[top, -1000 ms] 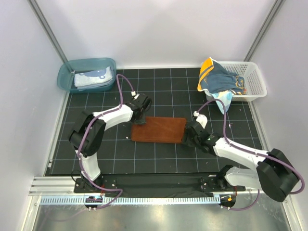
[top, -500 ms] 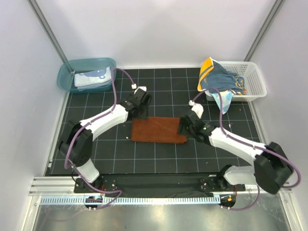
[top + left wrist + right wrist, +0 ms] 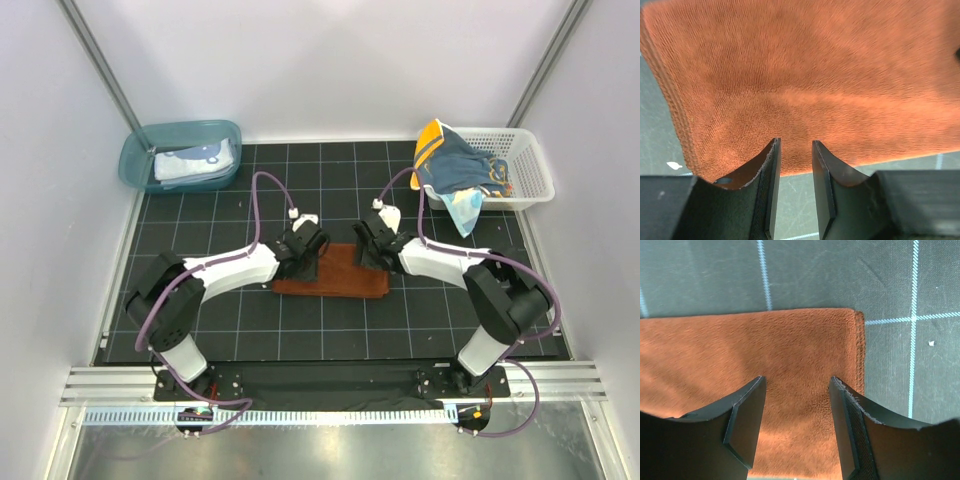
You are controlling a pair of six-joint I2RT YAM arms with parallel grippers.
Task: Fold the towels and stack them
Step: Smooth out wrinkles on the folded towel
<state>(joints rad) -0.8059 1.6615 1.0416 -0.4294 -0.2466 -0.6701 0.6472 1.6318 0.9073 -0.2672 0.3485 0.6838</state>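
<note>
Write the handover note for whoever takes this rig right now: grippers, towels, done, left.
Left gripper: slightly open, empty, over the left end of the rust-brown towel.
Right gripper: open, empty, over its right end.
Rust-brown towel: flat between them, apparently folded.
Done: pale blue towel folded in the teal tub.
Left: stack the rust-brown towel. Then fold the navy towel and teal spotted towel, both bunched in the white basket.
</note>
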